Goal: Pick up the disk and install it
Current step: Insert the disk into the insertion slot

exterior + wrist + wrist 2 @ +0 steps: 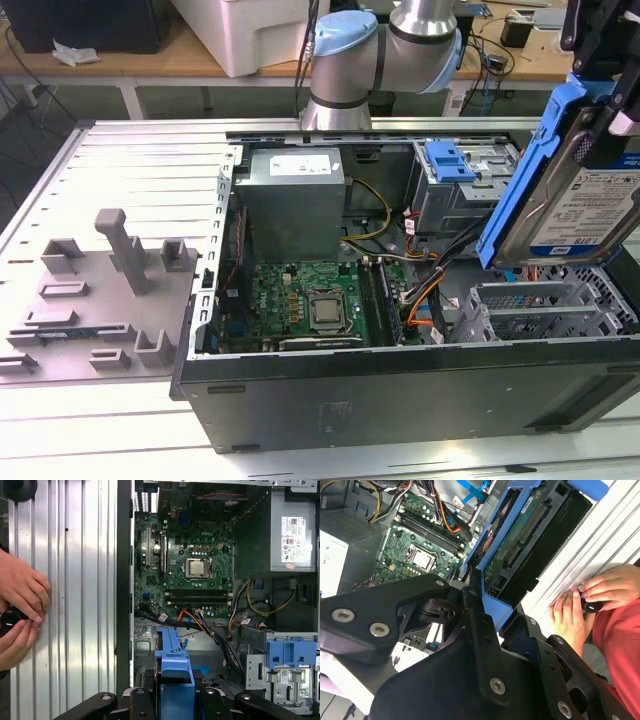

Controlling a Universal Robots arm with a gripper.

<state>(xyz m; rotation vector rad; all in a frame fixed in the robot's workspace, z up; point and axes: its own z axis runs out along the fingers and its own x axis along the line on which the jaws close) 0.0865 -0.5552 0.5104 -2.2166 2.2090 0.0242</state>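
Note:
The disk point(585, 205), a silver drive with a white-and-blue label in a blue plastic frame, hangs tilted on edge over the exterior view's right end of the open computer case point(400, 400). My gripper point(603, 100) is shut on its upper part. In both wrist views the black fingers clamp the blue frame point(492, 597) point(174, 672), and the drive's circuit-board side point(520, 550) shows in the second wrist view. Below the disk sits a grey metal bay point(540, 310) inside the case.
Inside the case are a grey power-supply box point(295, 200), a green motherboard point(320, 300), loose cables point(425, 285) and a drive cage with a blue latch point(452, 165). A grey fixture plate with blocks point(100, 290) lies at the exterior view's left. A person's hands point(20, 610) hold a small black object beside the case.

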